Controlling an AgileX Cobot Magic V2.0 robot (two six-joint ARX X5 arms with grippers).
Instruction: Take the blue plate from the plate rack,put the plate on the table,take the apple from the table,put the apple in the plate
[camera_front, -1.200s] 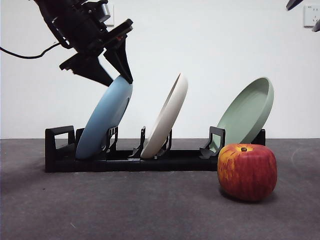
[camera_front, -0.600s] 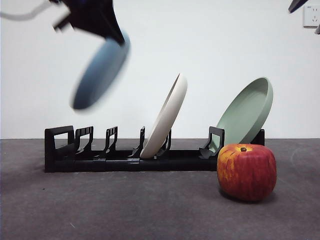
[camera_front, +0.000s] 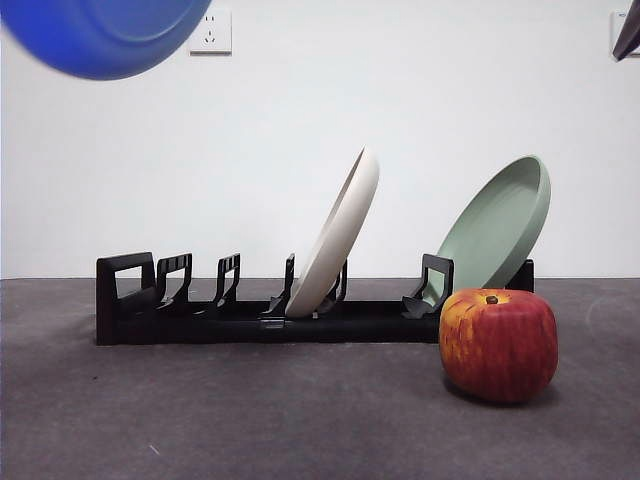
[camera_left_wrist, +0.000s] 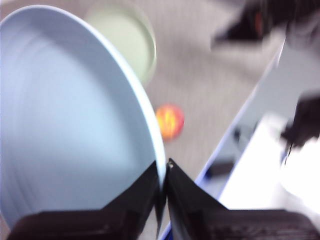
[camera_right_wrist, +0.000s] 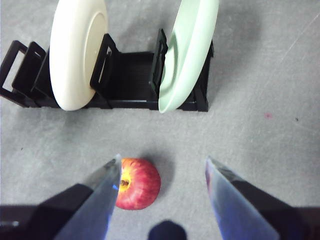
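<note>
Table (camera_front: 300, 420): dark grey, matte, carries the rack and the apple. Plate rack (camera_front: 250, 320): long black base standing on the table, well below the left gripper (camera_left_wrist: 163, 172); its slots at the end under that gripper stand vacant. Blue plate (camera_left_wrist: 70, 110): clear of the rack and off the table, seen in the front view at the top corner (camera_front: 100, 35), blurred; the left gripper's jaws are clamped on its rim, one jaw on each face. Cream plate (camera_front: 335, 235): leaning in a middle slot of the rack. Green plate (camera_front: 495, 230): leaning in the end slot, ahead of the right gripper (camera_right_wrist: 162, 172). Right gripper: jaws spread wide apart, holding nothing, hanging above the table on the near side of the rack; in the front view only a dark tip shows at the upper corner. Apple (camera_right_wrist: 136, 183): red with yellow streaks, resting on the table in front of the green plate, well below the jaws of the right gripper.
</note>
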